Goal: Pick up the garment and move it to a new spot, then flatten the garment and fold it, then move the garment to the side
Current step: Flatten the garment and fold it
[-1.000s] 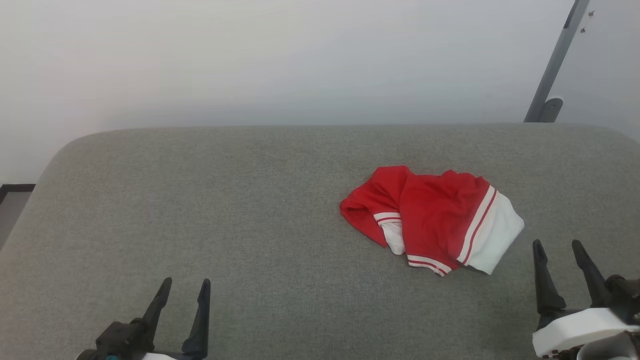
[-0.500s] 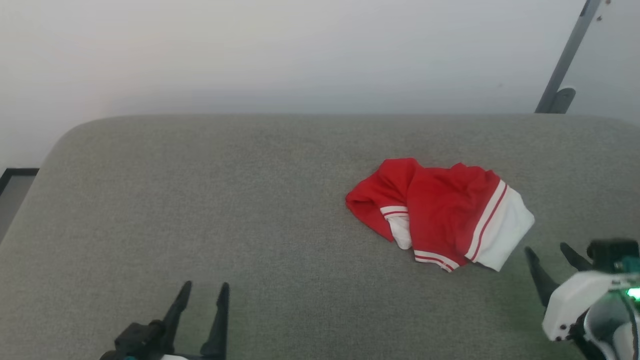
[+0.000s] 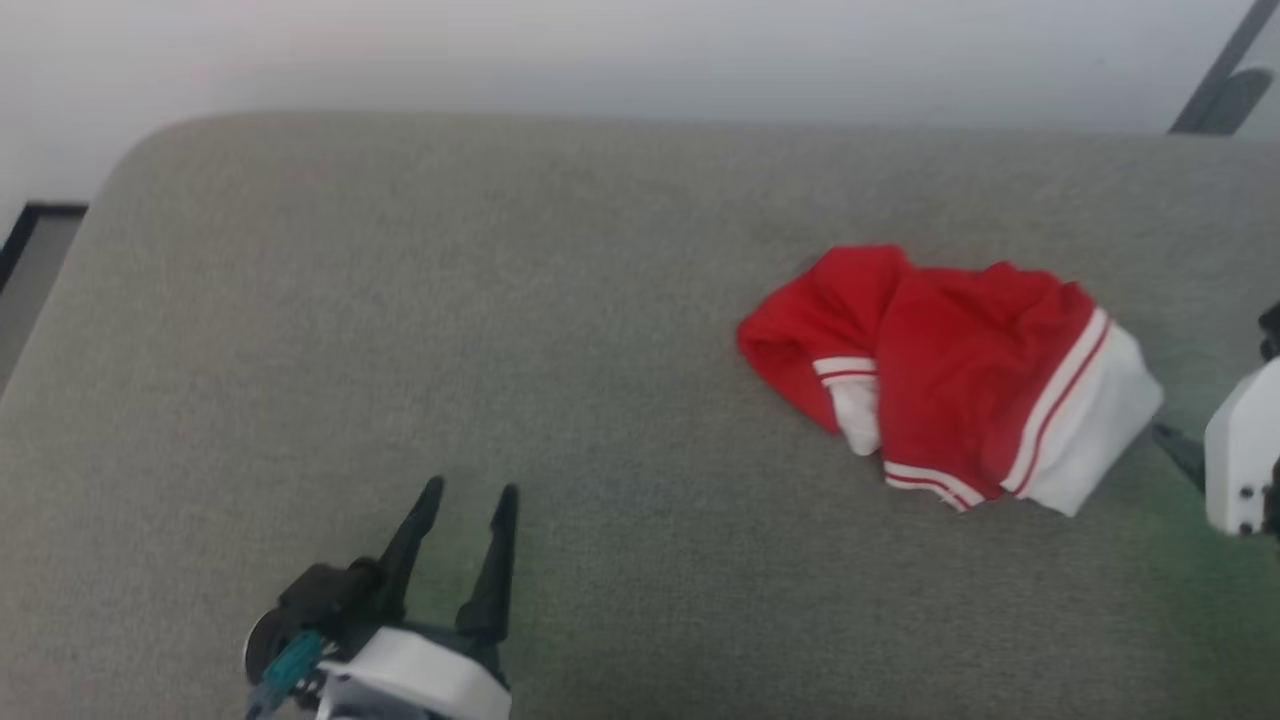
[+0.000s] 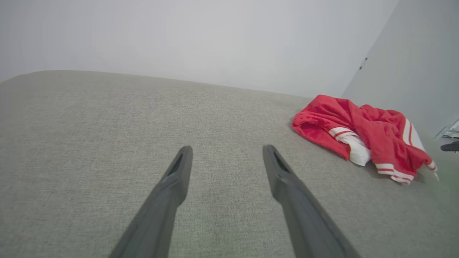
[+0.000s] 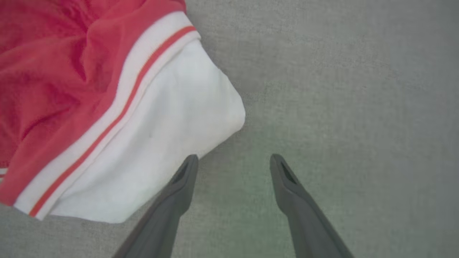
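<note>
Lying crumpled toward the right of the grey fabric-covered worktop is the soft red T-shirt with white, striped sleeve ends. The right tool, fingers spread wide, hangs just beside its white sleeve end; the left tool, likewise wide, sits well apart.

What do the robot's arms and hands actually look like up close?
Each ends in two long, dark fingers tapering to pointed tips, with a narrow slot near each tip. The left end effector sits on a black base with a small teal part and a smooth white shell. The right end effector has a white casing with small dark dots.
</note>
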